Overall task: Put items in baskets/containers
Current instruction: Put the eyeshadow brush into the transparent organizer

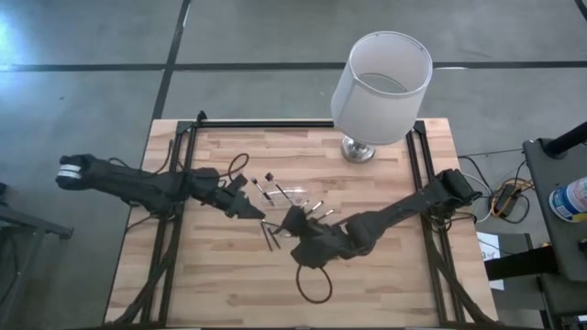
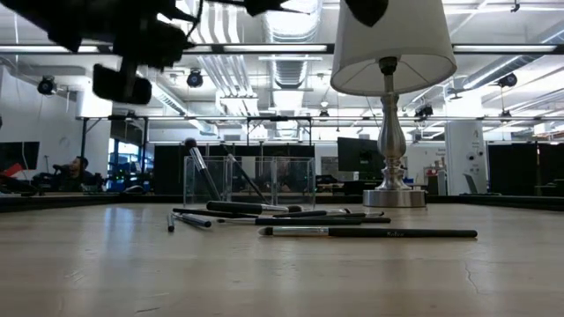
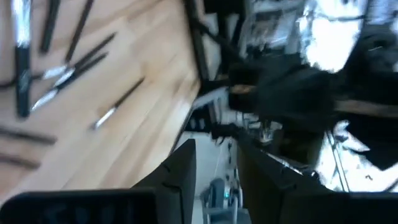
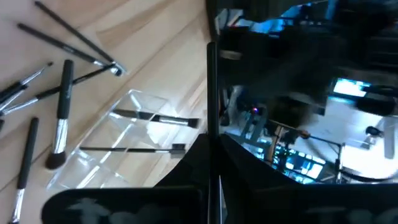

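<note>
Several thin brushes with dark handles and silvery collars lie scattered mid-table. The clear plastic container stands among them, and two brushes rest inside it. In the low view, brushes lean in the container. My left gripper hovers open just left of the pile, with nothing between its fingers. My right gripper is beside the container, shut on a thin dark brush. My right gripper pinches a thin dark brush between its two shut fingers. The shaft sticks straight out past the fingertips, clear of the table. The fingers hide which part of the brush they are on.
A white drum-shaded lamp stands at the far right on a metal base. Black cable loops lie near the front and behind the left gripper. A black frame rail borders the wooden top.
</note>
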Controlling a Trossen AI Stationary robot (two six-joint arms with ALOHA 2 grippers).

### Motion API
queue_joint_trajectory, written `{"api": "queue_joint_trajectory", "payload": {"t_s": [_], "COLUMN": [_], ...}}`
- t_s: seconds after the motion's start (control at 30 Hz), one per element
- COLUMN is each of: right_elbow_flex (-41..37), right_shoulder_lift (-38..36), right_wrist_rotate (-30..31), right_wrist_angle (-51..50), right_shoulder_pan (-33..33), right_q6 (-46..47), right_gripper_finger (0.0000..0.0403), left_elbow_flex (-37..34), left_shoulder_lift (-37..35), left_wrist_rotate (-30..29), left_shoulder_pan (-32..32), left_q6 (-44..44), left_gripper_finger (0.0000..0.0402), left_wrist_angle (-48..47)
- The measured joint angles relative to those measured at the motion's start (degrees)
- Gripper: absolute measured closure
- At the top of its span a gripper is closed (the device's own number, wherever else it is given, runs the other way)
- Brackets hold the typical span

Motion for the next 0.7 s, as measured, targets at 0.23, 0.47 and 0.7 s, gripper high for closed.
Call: {"api": "queue_joint_trajectory", "payload": {"t_s": [0.23, 0.47, 0.7], "right_elbow_flex": [0.7, 1.1, 1.0], "right_shoulder_lift": [0.2, 0.3, 0.3], "right_wrist_rotate": [-0.3, -0.1, -0.1], "right_wrist_angle": [2.1, 2.3, 2.2], "right_shoulder_pan": [1.2, 1.2, 1.1], "right_q6": [-3.9, -5.3, -5.3], "right_gripper_finger": [0.0390, 0.0390, 0.0390], "left_elbow_flex": [-2.4, -2.5, -2.2], "left_shoulder_lift": [4.7, 10.5, 13.2], "left_wrist_rotate": [4.9, 5.3, 7.5], "left_shoulder_pan": [0.0, 0.0, -0.2], "left_q6": [-1.6, -3.5, -3.2], "left_gripper_finger": [0.0293, 0.0293, 0.0294], "left_wrist_angle": [20.9, 22.3, 29.0]}}
